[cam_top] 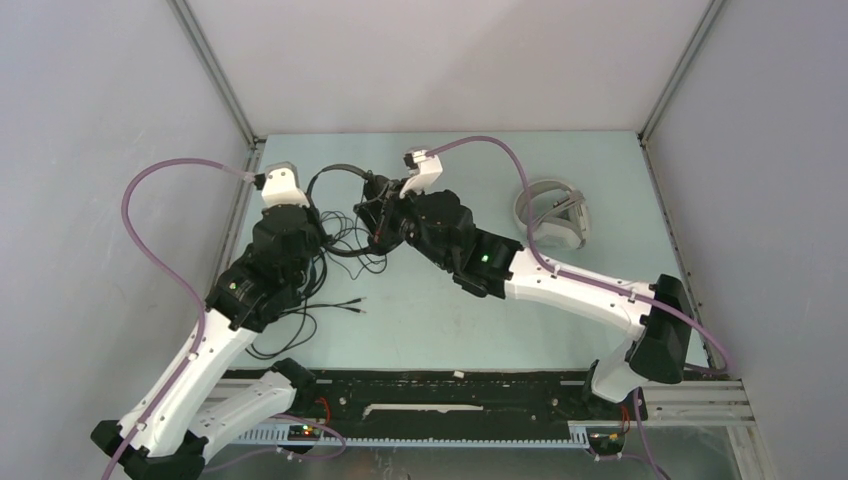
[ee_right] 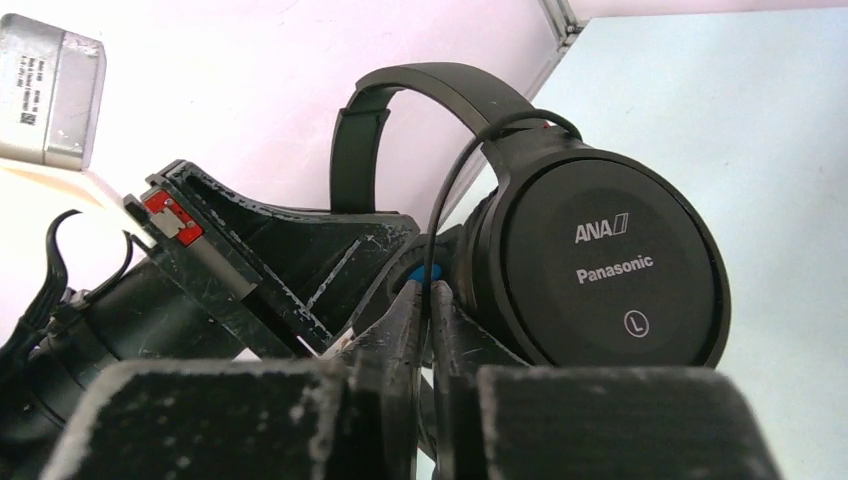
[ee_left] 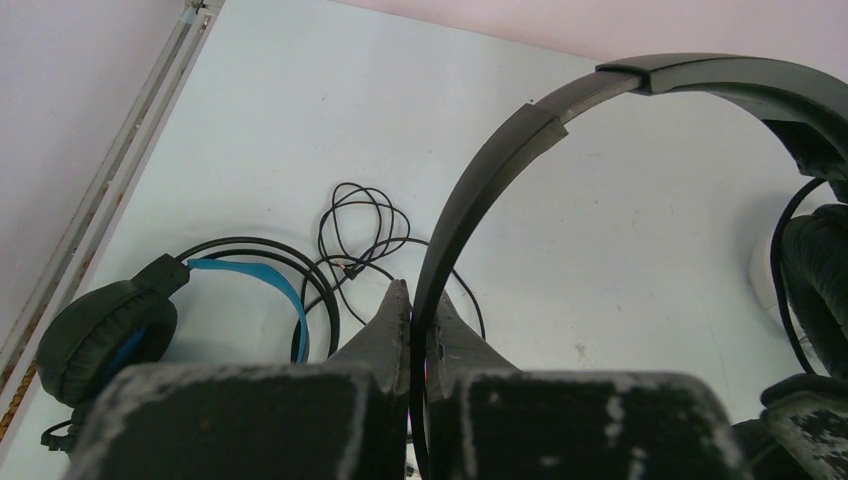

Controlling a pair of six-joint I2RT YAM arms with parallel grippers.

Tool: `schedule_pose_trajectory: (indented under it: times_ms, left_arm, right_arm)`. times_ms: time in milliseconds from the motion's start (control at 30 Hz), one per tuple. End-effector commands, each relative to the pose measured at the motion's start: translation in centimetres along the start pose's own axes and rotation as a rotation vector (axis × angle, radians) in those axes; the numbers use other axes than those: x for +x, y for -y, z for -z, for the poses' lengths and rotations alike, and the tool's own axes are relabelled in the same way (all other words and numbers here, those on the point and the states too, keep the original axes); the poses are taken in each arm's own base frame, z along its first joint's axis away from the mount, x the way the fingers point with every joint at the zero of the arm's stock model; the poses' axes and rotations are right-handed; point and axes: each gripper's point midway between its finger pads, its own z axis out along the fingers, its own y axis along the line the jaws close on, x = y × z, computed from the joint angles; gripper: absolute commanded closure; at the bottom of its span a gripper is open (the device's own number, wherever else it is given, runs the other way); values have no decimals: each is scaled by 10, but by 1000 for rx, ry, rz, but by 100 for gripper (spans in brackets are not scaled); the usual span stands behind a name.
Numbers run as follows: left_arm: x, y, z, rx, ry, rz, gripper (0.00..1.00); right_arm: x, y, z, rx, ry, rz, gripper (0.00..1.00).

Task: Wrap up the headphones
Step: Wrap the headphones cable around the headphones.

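Pale green table (cam_top: 450, 330), grey-walled cell: slim black headset (ee_left: 520, 130) held between both arms, upper centre of the overhead view; winding step in hand.
Your left gripper (ee_left: 418, 300) is clamped on its headband. Your right gripper (ee_right: 428, 295) pinches the cable (ee_right: 445, 190) beside the ear cup (ee_right: 610, 270). Next move, as judged: loop that cable round the band under light tension. White headset (cam_top: 555, 212) lies upper right, blue-lined headset (ee_left: 110, 330) lower left.

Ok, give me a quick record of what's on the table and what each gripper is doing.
left gripper: shut on the headband of the black headphones
right gripper: fingers nearly together at their cable; grip unclear
blue-lined headphones: lying on the table
white headphones: on the table, right side, untouched
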Motion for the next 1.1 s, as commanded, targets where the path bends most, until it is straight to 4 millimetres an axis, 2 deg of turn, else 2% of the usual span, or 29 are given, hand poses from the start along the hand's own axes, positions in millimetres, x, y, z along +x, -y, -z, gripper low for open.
schedule_pose_trajectory:
  times_ms: [0,67,200,367,533,633,733,833,933,1067]
  left_arm:
    - [-15,3,3,20,68,92,100]
    - [-16,3,3,22,69,93,100]
    - [-14,4,3,27,67,98,100]
    - [-15,4,4,32,69,104,100]
    - [-23,2,9,33,84,115,100]
    - [-24,2,11,38,82,114,100]
    - [-24,1,11,34,80,109,100]
    - [-24,2,12,43,73,106,100]
    - [-27,5,12,55,70,110,100]
    - [-29,8,12,64,65,112,100]
  right_arm:
    - [-8,-20,-3,-70,39,56,100]
    - [0,-30,-5,-129,17,86,100]
    - [17,-30,-13,-151,-36,118,100]
    - [28,-15,-17,-89,-71,143,100]
    - [31,0,-9,-35,-77,176,100]
    - [25,-1,1,-41,-83,192,88]
    - [17,-21,20,-153,-90,212,79]
    - [14,-39,43,-279,-104,259,66]
    - [12,-45,60,-333,-101,295,55]
    - [8,-48,85,-402,-97,355,47]
